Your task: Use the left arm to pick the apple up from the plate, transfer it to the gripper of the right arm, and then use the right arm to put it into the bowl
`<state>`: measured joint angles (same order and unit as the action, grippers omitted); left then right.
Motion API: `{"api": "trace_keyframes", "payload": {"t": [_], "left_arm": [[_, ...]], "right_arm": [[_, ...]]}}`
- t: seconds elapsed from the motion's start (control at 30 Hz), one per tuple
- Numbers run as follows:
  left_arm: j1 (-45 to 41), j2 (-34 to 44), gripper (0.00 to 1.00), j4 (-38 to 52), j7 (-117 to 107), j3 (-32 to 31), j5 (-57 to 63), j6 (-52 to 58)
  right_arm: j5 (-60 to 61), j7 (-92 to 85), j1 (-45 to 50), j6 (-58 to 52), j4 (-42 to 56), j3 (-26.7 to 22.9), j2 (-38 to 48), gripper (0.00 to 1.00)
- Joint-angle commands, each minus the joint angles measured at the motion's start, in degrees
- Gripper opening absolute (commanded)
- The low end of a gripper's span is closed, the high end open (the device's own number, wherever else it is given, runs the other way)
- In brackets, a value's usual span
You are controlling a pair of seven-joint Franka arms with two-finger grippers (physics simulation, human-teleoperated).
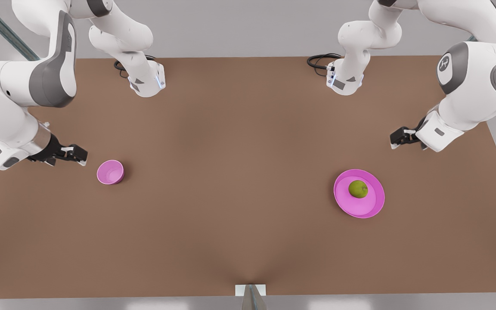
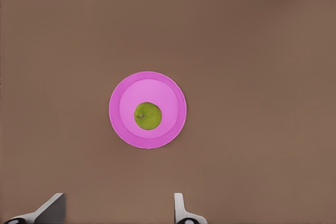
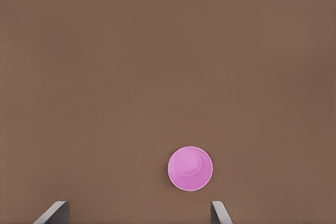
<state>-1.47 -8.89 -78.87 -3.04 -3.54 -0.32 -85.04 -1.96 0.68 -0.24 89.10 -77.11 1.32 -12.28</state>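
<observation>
On the plate (image 1: 370, 206) the apple (image 1: 358, 189) sits ungripped; left pincer (image 1: 396, 138) and right pincer (image 1: 73, 154) are held wide open. An off-centre grip could roll the apple out.

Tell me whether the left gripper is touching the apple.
Apart. In the front view the left gripper hangs away from the apple, with bare table between them.

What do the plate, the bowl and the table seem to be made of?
Plate: likely plastic, uniform magenta with a soft sheen. Bowl: the same look, probably plastic too. Table: matte brown, no grain or gloss; the material is uncertain.
</observation>
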Motion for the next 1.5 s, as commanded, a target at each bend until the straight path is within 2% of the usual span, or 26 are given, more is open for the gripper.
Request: {"api": "trace_keyframes", "payload": {"t": [0.0, 0.03, 0.1, 0.2, 0.3, 0.5, 0.77, 1.47], "left_arm": [[-0.1, -0.4, 1.0, 0.0, 1.8, -0.1, 0.6, -2.0], [0.0, -1.7, 1.0, 0.7, 1.6, -0.1, 0.5, -3.1], [0.2, -6.5, 1.0, -2.6, 1.4, 0.1, -0.2, -14.7], [-0.2, -5.7, 1.0, -20.4, -2.8, 0.2, -2.5, -35.7], [0.4, -6.1, 1.0, -31.4, -3.0, 0.2, -2.7, -49.0], [0.5, -8.9, 1.0, -40.5, -3.0, 0.2, -2.9, -61.4], [0.8, -15.5, 1.0, -41.5, -2.9, 0.3, -2.8, -68.4], [0.8, -19.8, 1.0, -44.0, -2.6, 0.8, -2.5, -71.7]], "right_arm": [[0.0, -0.6, -0.2, 1.0, 0.0, 0.0, 0.1, 1.0], [0.0, -0.7, -0.3, 1.0, 0.0, 0.0, 0.1, 1.0], [0.0, -0.7, -0.4, 1.0, -0.1, -0.1, 0.1, 1.0], [0.1, -3.1, -1.2, 1.0, -0.1, -0.5, -0.4, 1.0], [0.0, -3.1, -1.2, 1.0, -0.1, -0.4, -0.4, 1.0], [0.0, -2.6, -0.4, 1.0, 0.0, 0.0, -0.4, 1.0], [0.1, -3.5, -1.0, 1.1, 0.2, -0.2, -0.4, 1.0], [0.0, -3.8, -0.9, 1.2, 0.6, -0.2, -0.7, 1.0]]}}
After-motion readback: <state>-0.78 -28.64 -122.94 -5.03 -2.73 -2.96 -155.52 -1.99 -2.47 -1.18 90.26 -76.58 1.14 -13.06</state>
